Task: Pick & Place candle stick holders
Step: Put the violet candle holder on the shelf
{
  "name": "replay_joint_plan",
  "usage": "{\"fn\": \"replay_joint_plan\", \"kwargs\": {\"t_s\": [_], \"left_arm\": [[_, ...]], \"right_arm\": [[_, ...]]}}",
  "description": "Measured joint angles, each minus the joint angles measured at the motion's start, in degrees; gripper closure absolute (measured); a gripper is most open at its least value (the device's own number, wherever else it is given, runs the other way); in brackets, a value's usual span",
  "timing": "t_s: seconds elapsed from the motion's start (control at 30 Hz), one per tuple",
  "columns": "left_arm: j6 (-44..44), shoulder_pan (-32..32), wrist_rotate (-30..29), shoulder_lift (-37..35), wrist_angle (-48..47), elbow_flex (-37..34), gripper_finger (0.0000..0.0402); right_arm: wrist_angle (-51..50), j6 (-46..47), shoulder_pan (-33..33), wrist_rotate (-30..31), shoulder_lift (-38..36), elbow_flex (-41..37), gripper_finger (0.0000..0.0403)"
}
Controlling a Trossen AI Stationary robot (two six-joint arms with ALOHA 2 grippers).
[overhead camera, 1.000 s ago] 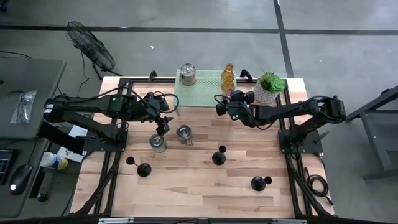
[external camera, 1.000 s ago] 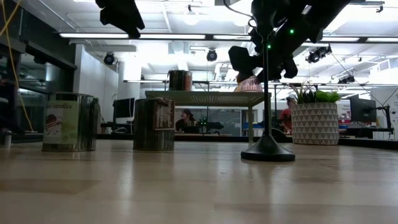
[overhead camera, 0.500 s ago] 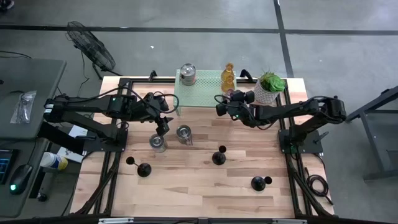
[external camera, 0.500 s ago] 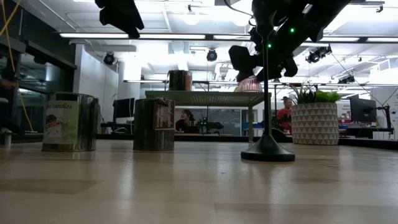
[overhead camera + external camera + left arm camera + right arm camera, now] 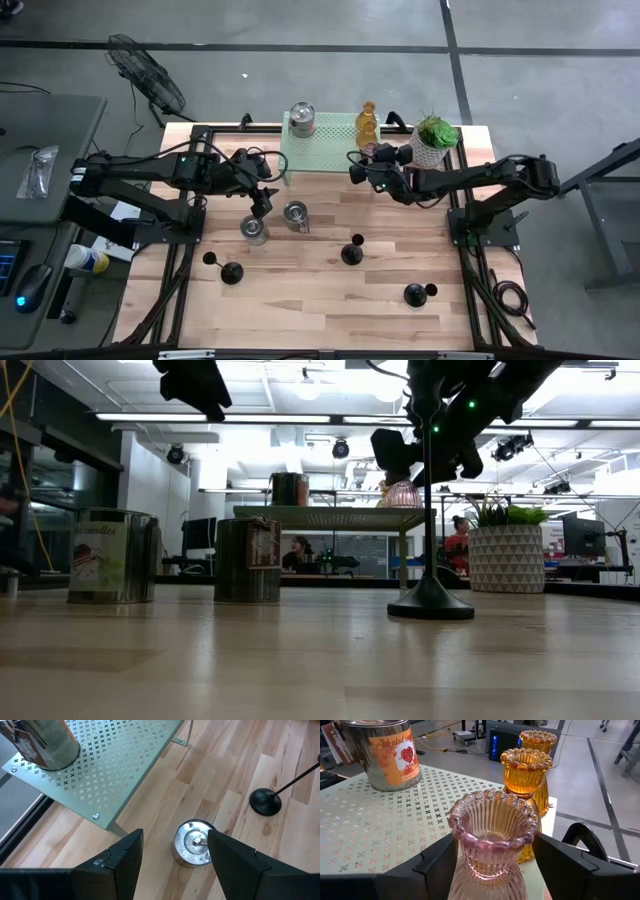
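A ribbed pale pink glass candle holder [image 5: 492,840] sits clamped between the two dark fingers of the right end effector [image 5: 492,865], its base cut off at the frame edge in the right wrist view. In the high view that right end effector [image 5: 368,170] is at the near right corner of the pale green perforated metal rack [image 5: 325,150], and the pink glass is mostly hidden beneath the arm. Whether the glass touches the rack cannot be made out.

Just behind the pink glass, two amber glass candle holders [image 5: 526,795] stand upright on the rack, one partly masking the other. A shiny silver tin with an orange printed label [image 5: 385,755] occupies the rack's opposite end; its contents are out of sight.

The left end effector [image 5: 172,857] hangs above the wooden surface [image 5: 320,300] with fingers spread and nothing between them, directly over a silver metal cup [image 5: 194,842] whose interior shows only a small central stud. A second silver metal cup [image 5: 254,230] stands just beside it on the surface.

Black slim-stemmed round-based sticks [image 5: 352,252] stand on the wood nearer the front, the stems hard to trace from overhead. A green plant in a white pot [image 5: 432,140] sits beside the rack. People in the room beyond are too small to describe.
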Motion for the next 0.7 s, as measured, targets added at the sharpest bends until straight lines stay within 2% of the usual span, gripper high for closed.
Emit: {"fn": "replay_joint_plan", "kwargs": {"t_s": [0.7], "left_arm": [[-0.03,-0.01,0.04,0.00,0.00,0.00,0.0185]], "right_arm": [[0.22,0.44,-0.05,-0.87,-0.04,0.04,0.0156]]}}
